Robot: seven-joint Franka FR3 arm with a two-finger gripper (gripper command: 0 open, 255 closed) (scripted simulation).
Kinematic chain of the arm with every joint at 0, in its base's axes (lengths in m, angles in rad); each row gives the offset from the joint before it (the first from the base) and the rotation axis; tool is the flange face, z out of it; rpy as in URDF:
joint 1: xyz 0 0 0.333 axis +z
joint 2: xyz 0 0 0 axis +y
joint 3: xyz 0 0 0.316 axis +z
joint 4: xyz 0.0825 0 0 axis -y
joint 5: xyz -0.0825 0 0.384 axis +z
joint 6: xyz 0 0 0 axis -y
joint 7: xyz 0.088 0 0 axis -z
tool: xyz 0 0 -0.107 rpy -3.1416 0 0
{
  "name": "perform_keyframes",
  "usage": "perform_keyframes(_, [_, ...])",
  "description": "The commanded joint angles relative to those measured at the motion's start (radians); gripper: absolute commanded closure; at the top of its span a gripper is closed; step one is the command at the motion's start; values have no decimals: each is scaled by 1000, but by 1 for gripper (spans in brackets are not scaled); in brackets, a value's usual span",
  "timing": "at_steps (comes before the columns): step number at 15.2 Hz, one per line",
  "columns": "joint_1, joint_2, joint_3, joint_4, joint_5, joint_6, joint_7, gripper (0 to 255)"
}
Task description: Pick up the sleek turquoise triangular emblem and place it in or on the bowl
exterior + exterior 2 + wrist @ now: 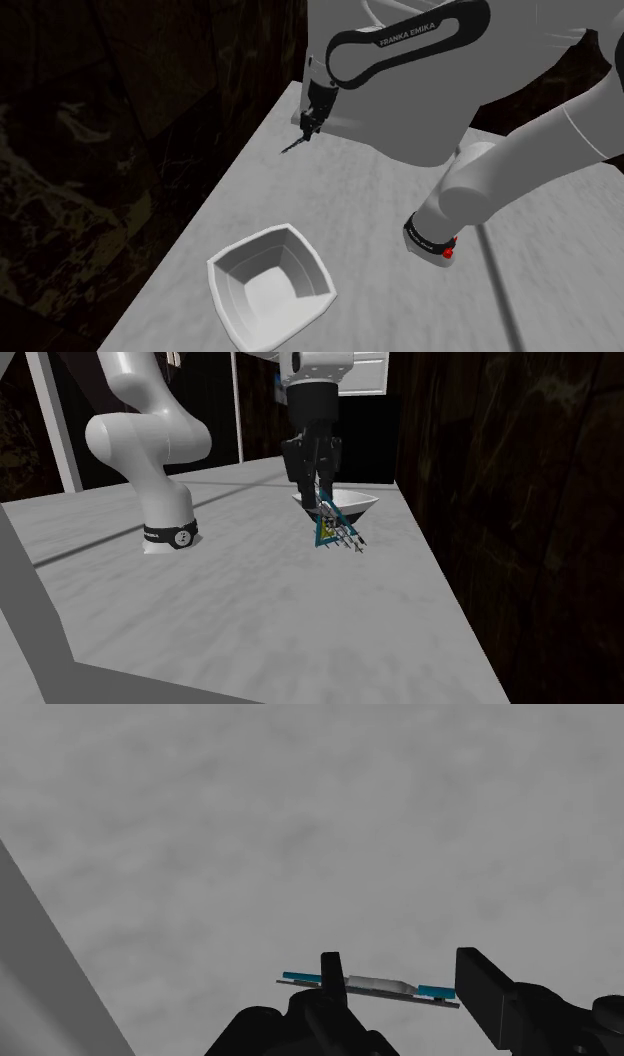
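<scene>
A flat triangular emblem point(334, 533) with a turquoise border and a yellow and silver middle hangs tilted above the grey table. My black gripper point(320, 502) is shut on it from above. In the wrist view the emblem point(372, 983) shows edge-on, clasped between the two fingers point(480, 989). In the shoulder view the gripper point(303, 130) hovers over the table's far end, the emblem point(293, 147) a thin dark sliver below it. The white square-rimmed bowl point(250, 243) stands near the table's front edge in the shoulder view. In the second exterior view the bowl point(366, 502) lies just behind the gripper.
The grey table point(350, 220) drops off at the shoulder view's left beside a dark marbled wall point(120, 150). The arm's base point(168, 534) stands on the table at the second exterior view's left. White posts point(55, 422) rise behind it.
</scene>
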Motion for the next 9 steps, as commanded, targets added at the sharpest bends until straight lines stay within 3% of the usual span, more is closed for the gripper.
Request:
perform_keyframes(1, [21, -36, 27, -23, 15, -12, 38, 255])
perform_keyframes(9, [137, -166, 169, -107, 105, -45, 224, 255])
